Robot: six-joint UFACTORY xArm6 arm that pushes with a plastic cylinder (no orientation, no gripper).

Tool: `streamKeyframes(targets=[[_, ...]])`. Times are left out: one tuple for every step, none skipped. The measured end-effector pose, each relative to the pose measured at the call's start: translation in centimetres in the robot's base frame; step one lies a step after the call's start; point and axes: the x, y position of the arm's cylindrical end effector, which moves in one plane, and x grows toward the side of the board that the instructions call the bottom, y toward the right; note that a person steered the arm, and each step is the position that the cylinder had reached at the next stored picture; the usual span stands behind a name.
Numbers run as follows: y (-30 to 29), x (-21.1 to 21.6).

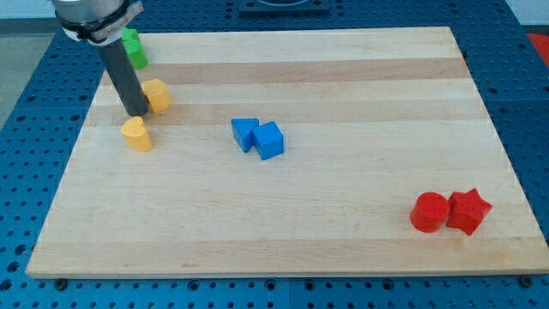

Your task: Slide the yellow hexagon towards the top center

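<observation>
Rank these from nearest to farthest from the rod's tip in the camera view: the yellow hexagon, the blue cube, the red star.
Measured from my tip, near the view's upper left:
1. yellow hexagon, right beside the tip, just to its upper right.
2. blue cube, near the board's middle, to the view's right of the tip.
3. red star, far off at the view's lower right.

My tip (135, 114) is the blunt lower end of a straight, smooth, dark grey rod, round in section and even in width. Above, the rod joins a wider round housing, black with a pale silver-grey band around it, cut off by the view's top edge.
</observation>
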Motion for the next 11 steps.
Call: streamKeyframes(targets=[[-2.2,0.0],[-3.9,-0.6],[-2.2,-1.8],[0.6,-1.9],[1.9,-1.9],[1.9,-1.3],[2.5,-0.9],[4.5,-1.3],[6.9,-4.4],[8.3,-7.2],[8.1,-6.1]])
